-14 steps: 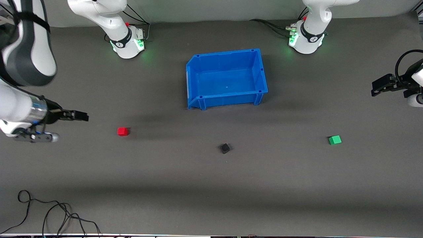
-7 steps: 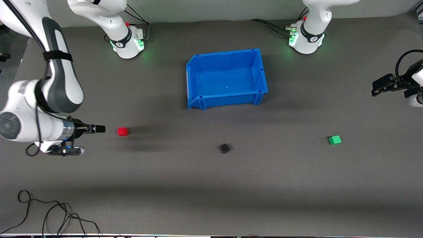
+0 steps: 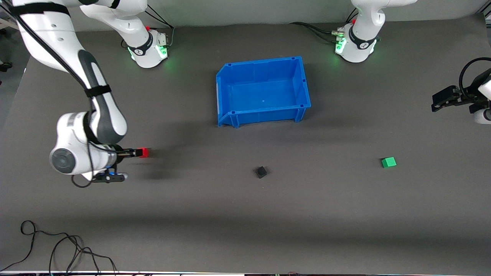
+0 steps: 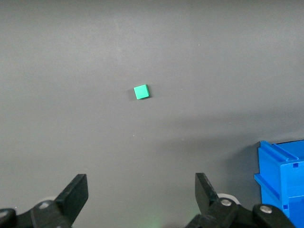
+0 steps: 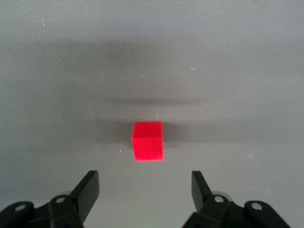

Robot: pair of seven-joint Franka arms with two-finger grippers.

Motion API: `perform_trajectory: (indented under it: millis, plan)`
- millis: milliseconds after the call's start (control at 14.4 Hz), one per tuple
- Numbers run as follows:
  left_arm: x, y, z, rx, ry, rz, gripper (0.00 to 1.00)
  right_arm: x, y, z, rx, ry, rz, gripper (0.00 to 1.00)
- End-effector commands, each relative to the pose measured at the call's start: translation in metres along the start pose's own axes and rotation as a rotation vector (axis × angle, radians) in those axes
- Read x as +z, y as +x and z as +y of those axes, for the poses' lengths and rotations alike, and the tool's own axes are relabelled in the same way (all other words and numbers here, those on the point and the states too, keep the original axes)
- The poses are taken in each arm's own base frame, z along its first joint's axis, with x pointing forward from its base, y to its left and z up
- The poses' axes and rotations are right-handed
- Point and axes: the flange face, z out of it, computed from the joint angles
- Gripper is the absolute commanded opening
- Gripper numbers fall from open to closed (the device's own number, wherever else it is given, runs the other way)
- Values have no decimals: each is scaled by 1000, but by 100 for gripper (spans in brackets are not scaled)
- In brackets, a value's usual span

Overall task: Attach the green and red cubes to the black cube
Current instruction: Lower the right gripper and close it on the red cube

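Observation:
The red cube (image 3: 144, 153) lies on the table toward the right arm's end. My right gripper (image 3: 131, 153) is low, right beside it and open. In the right wrist view the red cube (image 5: 148, 141) sits just ahead of the open, empty gripper (image 5: 145, 183), not between the fingers. The black cube (image 3: 261, 172) lies mid-table, nearer to the camera than the bin. The green cube (image 3: 388, 162) lies toward the left arm's end and shows in the left wrist view (image 4: 141, 91). My left gripper (image 3: 439, 102) waits, open and empty (image 4: 141, 187), high at the left arm's end of the table.
A blue bin (image 3: 230, 69) stands empty mid-table between the arm bases; its corner shows in the left wrist view (image 4: 280, 175). Loose black cables (image 3: 57, 249) lie at the table's front edge toward the right arm's end.
The right arm has swung in and down, bringing its gripper from the table's end up to the red cube. The left arm and all three cubes have not moved.

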Motion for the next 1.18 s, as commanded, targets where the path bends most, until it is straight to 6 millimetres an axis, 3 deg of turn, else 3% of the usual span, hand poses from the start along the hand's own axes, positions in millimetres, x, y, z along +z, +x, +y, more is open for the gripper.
perform_trajectory:
  millis: [0,139,416,485,624,762,832,1109]
  plan:
    - [-5,1,1,-6,16,6,100,27,12,0,-18,3,24,86]
    - [-4,2,0,-7,16,5,100,43,14,1,-18,1,11,84]
    - [-5,3,0,-2,43,6,100,53,11,1,-13,4,-5,76]
    - [-5,3,0,-2,41,8,100,55,12,1,-13,4,7,71]
    - [-4,3,-2,-8,43,8,100,65,11,2,-12,3,26,52]
    - [-5,3,-2,-17,43,12,100,72,9,2,-9,2,26,45]
    - [-4,3,-5,-26,43,11,100,72,9,2,-11,2,26,29]
    - [1,4,-13,-47,41,3,99,55,9,1,30,18,47,16]
